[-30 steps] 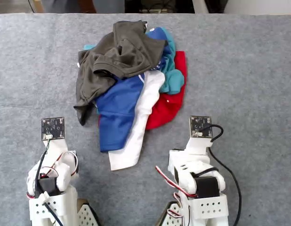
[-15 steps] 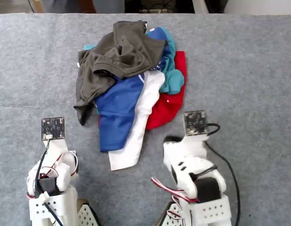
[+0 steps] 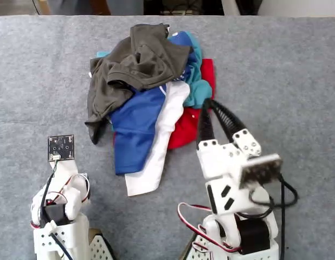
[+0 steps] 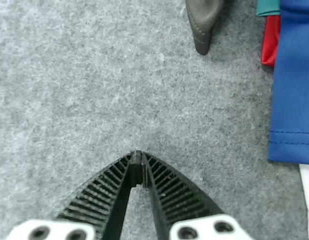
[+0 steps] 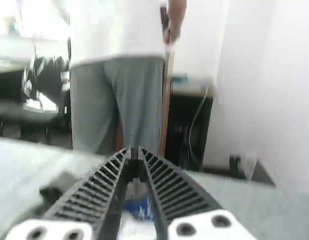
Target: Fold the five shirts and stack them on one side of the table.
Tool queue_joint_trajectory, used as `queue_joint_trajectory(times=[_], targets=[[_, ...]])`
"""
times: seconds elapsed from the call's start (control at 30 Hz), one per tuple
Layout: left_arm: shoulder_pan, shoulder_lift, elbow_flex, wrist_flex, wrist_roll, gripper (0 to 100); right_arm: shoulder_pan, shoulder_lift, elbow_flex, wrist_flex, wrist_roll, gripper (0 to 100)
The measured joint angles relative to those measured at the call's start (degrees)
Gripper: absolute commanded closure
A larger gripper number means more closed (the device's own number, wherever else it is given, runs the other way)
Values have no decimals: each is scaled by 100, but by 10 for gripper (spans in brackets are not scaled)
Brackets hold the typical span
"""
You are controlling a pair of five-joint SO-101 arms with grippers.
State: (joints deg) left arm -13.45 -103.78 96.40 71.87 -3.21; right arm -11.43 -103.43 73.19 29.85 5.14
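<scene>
Several shirts lie in a heap at the far middle of the table. A dark grey shirt [image 3: 137, 65] is on top, over a blue shirt [image 3: 136, 124], a white shirt [image 3: 162, 141], a teal shirt [image 3: 199, 89] and a red shirt [image 3: 195, 122]. My right gripper [image 3: 206, 104] is raised with its shut fingers above the red shirt's right edge; in its wrist view the right gripper [image 5: 133, 152] holds nothing. My left gripper [image 4: 138, 161] is shut and empty, low over bare cloth, near the grey sleeve tip [image 4: 202, 22] and the blue hem [image 4: 293, 90].
A grey felt cover [image 3: 297, 81] lies over the whole table, with bare room left and right of the heap. The left arm [image 3: 59, 206] sits folded at the near left edge. The right arm's base [image 3: 240, 233] stands at the near edge.
The right arm has risen from its folded pose and swung its gripper up and forward to the red shirt's edge. The left arm and the shirts have not moved.
</scene>
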Motion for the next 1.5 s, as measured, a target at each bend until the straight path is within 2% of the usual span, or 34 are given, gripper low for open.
queue_joint_trajectory(times=[0.17, 0.23, 0.47, 0.53, 0.63, 0.7, 0.77, 0.97, 1.3, 1.4, 1.5], targets=[[0, 0, 0, 0, 0, 969, -70, 1354, -607, -1503, 0, 983], [0, 0, 0, 0, 0, 970, -70, 2224, -1222, -1793, 0, 983], [0, 0, 0, 0, 0, 970, -404, 5714, -3807, -1327, 0, 968], [0, 0, 0, 0, 0, 970, -659, 6576, -4466, -1046, 0, 891], [0, 0, 0, 0, 0, 970, -1002, 7684, -5319, -413, -220, 707], [0, 0, 0, 0, 0, 970, -1143, 8334, -5855, 237, -607, 611], [0, 0, 0, 0, 0, 970, -1275, 9002, -6426, 1029, -1116, 573], [0, 0, 0, 0, 0, 970, -1398, 10910, -8545, 3077, -2382, 573], [0, 0, 0, 0, 0, 970, -1380, 13732, -11789, 5125, -2497, 590], [0, 0, 0, 0, 0, 970, -1257, 14286, -12563, 5398, -2497, 709], [0, 0, 0, 0, 0, 970, -1160, 14664, -13275, 5495, -2462, 933]])
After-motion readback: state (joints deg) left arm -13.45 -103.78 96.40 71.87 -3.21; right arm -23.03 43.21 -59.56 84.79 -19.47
